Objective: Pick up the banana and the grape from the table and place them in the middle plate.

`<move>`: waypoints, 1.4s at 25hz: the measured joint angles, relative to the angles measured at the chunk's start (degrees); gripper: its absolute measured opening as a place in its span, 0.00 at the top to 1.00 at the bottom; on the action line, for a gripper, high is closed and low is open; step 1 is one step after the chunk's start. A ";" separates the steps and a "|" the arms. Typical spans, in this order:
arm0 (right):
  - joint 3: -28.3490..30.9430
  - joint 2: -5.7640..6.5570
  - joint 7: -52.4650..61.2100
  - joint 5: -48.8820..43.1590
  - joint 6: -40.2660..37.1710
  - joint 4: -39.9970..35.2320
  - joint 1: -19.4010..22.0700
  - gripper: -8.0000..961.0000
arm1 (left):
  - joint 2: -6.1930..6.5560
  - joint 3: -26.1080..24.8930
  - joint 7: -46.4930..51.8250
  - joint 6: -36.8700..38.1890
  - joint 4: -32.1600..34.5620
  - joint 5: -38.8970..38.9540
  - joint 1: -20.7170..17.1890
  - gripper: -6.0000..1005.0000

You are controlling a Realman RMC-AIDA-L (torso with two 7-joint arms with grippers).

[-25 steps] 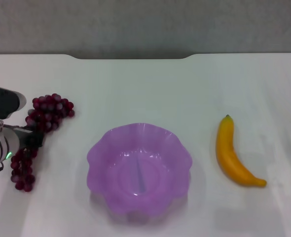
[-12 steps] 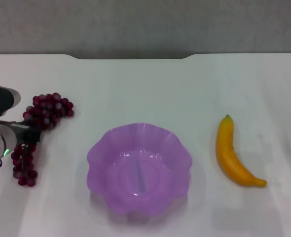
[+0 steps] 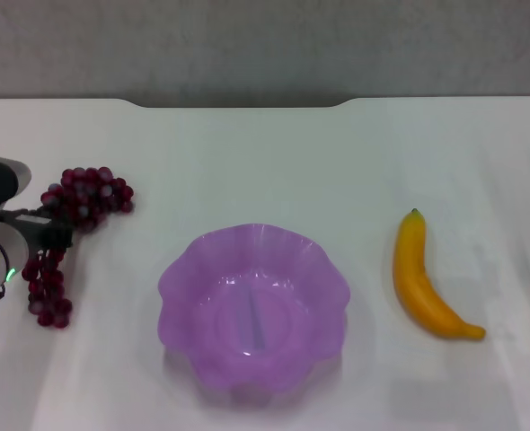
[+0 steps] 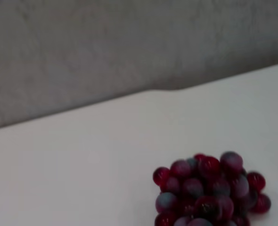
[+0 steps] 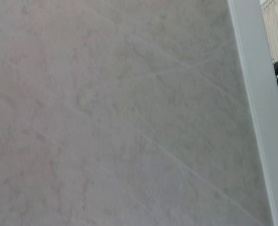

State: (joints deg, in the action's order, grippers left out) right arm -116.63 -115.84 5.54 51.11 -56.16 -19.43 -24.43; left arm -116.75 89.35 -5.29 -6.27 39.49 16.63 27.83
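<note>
The grape bunch (image 3: pixel 85 196) is at the far left of the white table (image 3: pixel 265 153), its dark red berries trailing down toward the front. My left gripper (image 3: pixel 49 235) is at the left edge, shut on the middle of the bunch; the bunch bends at the grip and its lower end hangs below. The bunch's far end also shows in the left wrist view (image 4: pixel 209 193). The purple scalloped middle plate (image 3: pixel 180 269) sits empty at the centre front. The banana (image 3: pixel 415 278) lies right of the plate. My right gripper is out of view.
The table's white notched far edge (image 3: pixel 238 102) runs along the back, with a grey wall behind it. The right wrist view shows mostly the grey wall.
My left gripper has drawn back to the left, and the grape bunch has shifted with it, its lower end pulled up and inward. Plate and banana have not moved.
</note>
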 joint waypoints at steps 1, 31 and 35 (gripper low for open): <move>0.00 0.00 0.00 0.01 0.00 0.01 0.00 0.08 | 0.00 0.09 0.00 0.34 0.46 0.00 -0.33 0.74; 0.13 0.00 0.00 0.04 0.00 0.19 -0.01 0.08 | 0.30 3.36 2.21 4.21 20.02 -0.03 -9.79 0.75; 0.18 0.00 0.00 0.04 0.00 0.26 0.00 0.08 | 0.38 4.30 2.21 3.10 24.62 -0.03 -11.99 0.75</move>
State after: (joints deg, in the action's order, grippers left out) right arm -116.44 -115.83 5.54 51.15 -56.16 -19.17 -24.43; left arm -116.36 93.65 -3.07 -3.18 64.12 16.61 15.84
